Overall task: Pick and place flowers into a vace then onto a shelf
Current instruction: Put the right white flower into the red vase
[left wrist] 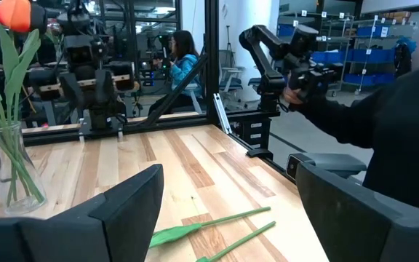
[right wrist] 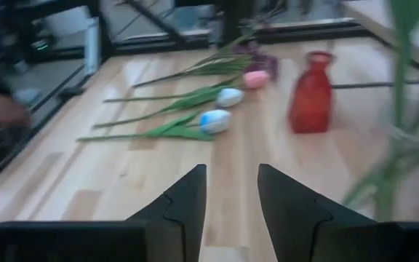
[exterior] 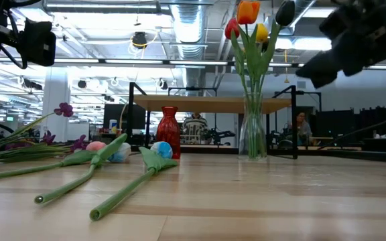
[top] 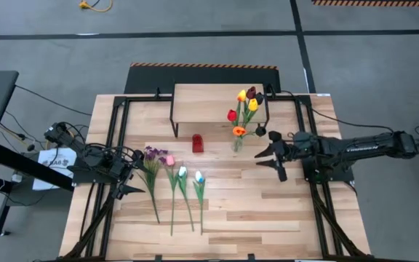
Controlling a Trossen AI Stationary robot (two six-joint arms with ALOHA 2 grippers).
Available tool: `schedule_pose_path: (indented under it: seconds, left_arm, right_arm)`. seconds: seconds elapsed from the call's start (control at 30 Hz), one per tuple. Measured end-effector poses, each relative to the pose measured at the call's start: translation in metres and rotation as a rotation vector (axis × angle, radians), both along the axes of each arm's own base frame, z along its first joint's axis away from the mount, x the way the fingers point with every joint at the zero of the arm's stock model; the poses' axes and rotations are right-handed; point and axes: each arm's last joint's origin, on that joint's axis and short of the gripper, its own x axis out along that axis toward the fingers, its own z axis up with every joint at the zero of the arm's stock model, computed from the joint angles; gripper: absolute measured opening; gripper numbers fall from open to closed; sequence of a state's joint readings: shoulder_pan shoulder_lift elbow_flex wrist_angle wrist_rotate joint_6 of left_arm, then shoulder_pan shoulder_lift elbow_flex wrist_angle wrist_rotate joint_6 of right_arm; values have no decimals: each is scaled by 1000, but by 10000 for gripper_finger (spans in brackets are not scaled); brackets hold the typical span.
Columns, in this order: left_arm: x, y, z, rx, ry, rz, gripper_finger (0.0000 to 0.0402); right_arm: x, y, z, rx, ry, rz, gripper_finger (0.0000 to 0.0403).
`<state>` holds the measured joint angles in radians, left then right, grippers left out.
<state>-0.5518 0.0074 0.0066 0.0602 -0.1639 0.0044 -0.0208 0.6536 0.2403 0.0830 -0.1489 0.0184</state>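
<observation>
A clear glass vase (top: 236, 143) stands on the table in front of the shelf (top: 209, 98). It holds red, orange, yellow and maroon tulips (top: 246, 102), which rise above the shelf top in the low view (exterior: 250, 20). Purple sprigs (top: 151, 154) and pink, white and pale blue flowers (top: 183, 175) lie flat on the planks, stems toward the near edge. My right gripper (top: 271, 154) hovers open just right of the glass vase, above the table (exterior: 354, 33). My left gripper (top: 131, 175) is open beside the purple sprigs, on their left.
A small red vase (top: 197, 143) stands between the lying flowers and the glass vase (right wrist: 311, 91). Black frame rails (top: 115, 145) run along both sides of the table. Bare planks lie near the front edge (top: 268, 218). A seated person shows in the room beyond (left wrist: 184, 58).
</observation>
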Motion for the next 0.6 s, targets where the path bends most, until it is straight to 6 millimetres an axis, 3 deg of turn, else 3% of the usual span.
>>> schedule_pose_path:
  seconds: [0.27, 0.6]
  left_arm:
    - [0, 0, 0, 0, 0, 0, 302]
    - [0, 0, 0, 0, 0, 0, 302]
  right_arm:
    - [-8, -2, -33, 57, -92, -117, 118]
    - [-13, 5, -41, 46, -159, -178, 118]
